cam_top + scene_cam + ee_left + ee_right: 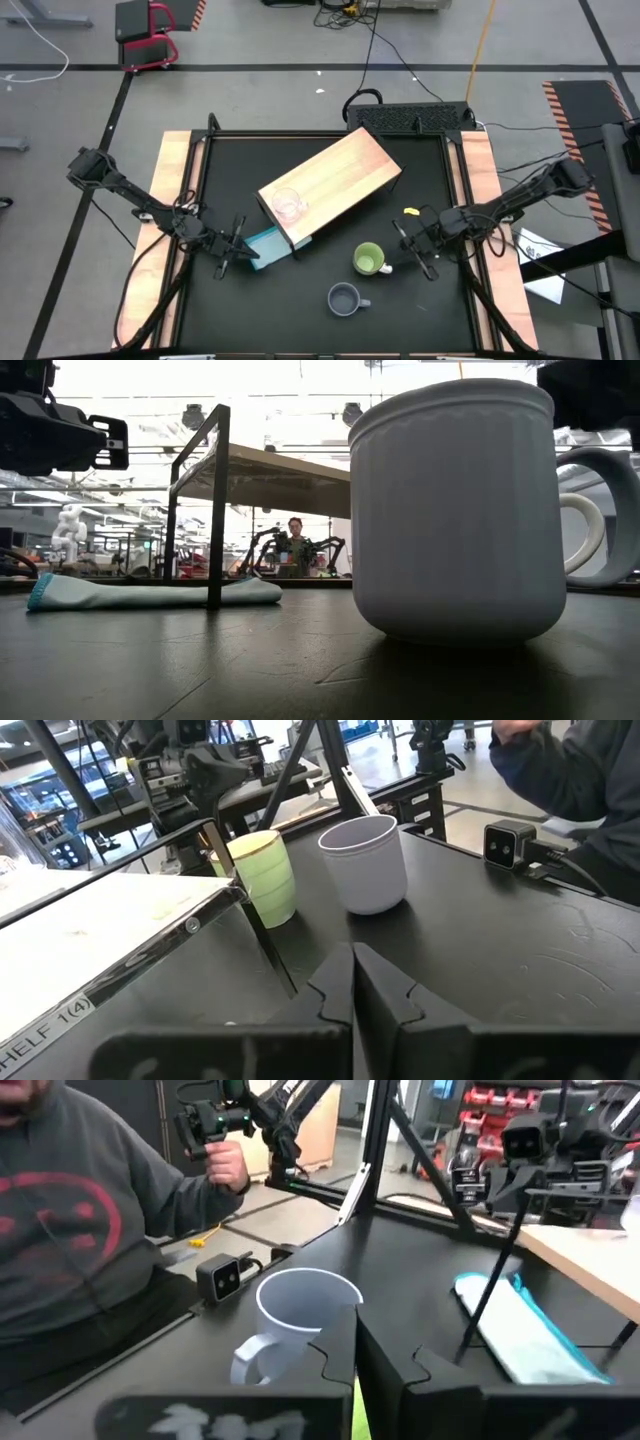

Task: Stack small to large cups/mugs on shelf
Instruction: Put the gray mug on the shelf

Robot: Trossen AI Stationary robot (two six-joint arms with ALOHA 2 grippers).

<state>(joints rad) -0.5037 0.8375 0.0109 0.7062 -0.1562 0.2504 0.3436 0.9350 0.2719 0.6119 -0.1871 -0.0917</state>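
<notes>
The light-wood shelf (330, 185) lies slantwise at the table's middle. The clear glass cup (287, 206) stands on its top near its near-left end. The light-green mug (368, 259) and the grey-blue mug (345, 298) stand upright on the table near the shelf; both show in the left wrist view, the green mug (266, 875) and the grey-blue mug (365, 862). My left gripper (240, 255) is shut and empty beside the teal-trimmed cloth (265, 243). My right gripper (405, 252) is shut just right of the green mug's handle (388, 267). My right gripper stands level at the right side of the green mug, which shows only as a green sliver (352, 1405) behind my shut fingers (385, 1370). I cannot tell whether they touch it. The mug stands on the table.
A person in a grey sweatshirt (70, 1230) is beyond the table's near edge, a hand (228, 1165) raised. A small black camera (222, 1275) sits at that edge. A yellow scrap (410, 211) lies right of the shelf. The shelf's black frame post (216, 500) stands over the teal-trimmed cloth (150, 593).
</notes>
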